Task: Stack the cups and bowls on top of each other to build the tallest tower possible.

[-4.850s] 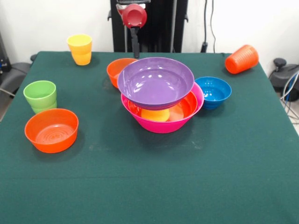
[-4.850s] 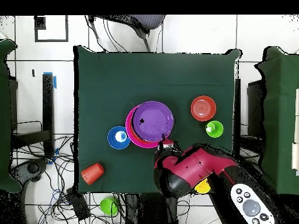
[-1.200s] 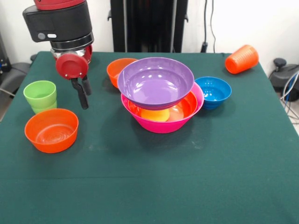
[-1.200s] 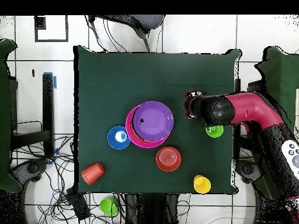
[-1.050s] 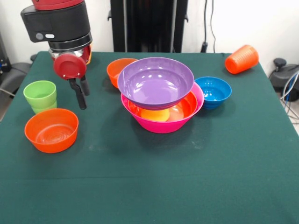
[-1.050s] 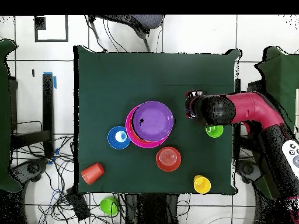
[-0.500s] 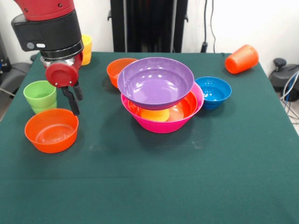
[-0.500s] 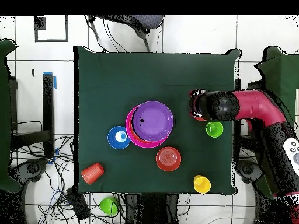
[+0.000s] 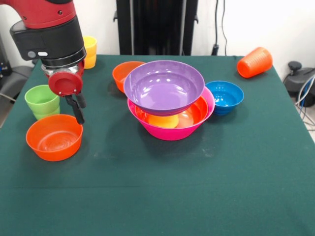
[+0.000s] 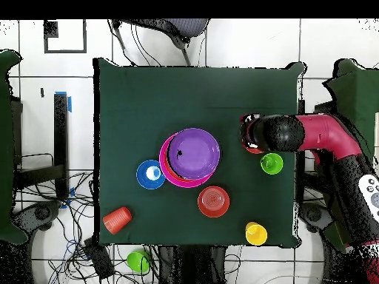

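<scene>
One small orange bowl [image 9: 54, 137] sat at bench [image 9: 197, 187] edge beside green cup [image 9: 42, 101], well apart from tower [image 9: 170, 98]. End effector [image 9: 78, 109] hung just above bowl's far rim, empty; jaw gap couldn't be told.

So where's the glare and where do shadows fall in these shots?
Front view: bright highlights streak the glossy purple plastic bowl, and the large pink plastic bowl casts a soft shadow on the green cloth. Overhead view: a white glint sits inside the small blue plastic bowl.
</scene>
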You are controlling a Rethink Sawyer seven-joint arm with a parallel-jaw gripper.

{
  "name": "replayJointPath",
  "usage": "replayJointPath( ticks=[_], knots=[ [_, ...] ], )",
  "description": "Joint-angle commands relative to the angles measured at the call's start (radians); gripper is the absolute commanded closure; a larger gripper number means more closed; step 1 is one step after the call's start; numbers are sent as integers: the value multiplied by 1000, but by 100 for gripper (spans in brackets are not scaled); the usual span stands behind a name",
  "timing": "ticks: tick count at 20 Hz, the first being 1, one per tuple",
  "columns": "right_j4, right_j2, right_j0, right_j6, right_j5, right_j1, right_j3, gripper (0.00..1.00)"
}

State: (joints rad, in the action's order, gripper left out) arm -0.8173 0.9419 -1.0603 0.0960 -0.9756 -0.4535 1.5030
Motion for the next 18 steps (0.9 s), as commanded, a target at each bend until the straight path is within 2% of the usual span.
replayJointPath(
  ticks=[1, 18],
  knots=[
    [-45, -63, 16, -231, -79, 31, -52, 0],
    [-51, -59, 9, -211, -36, 34, -33, 0]
  ],
)
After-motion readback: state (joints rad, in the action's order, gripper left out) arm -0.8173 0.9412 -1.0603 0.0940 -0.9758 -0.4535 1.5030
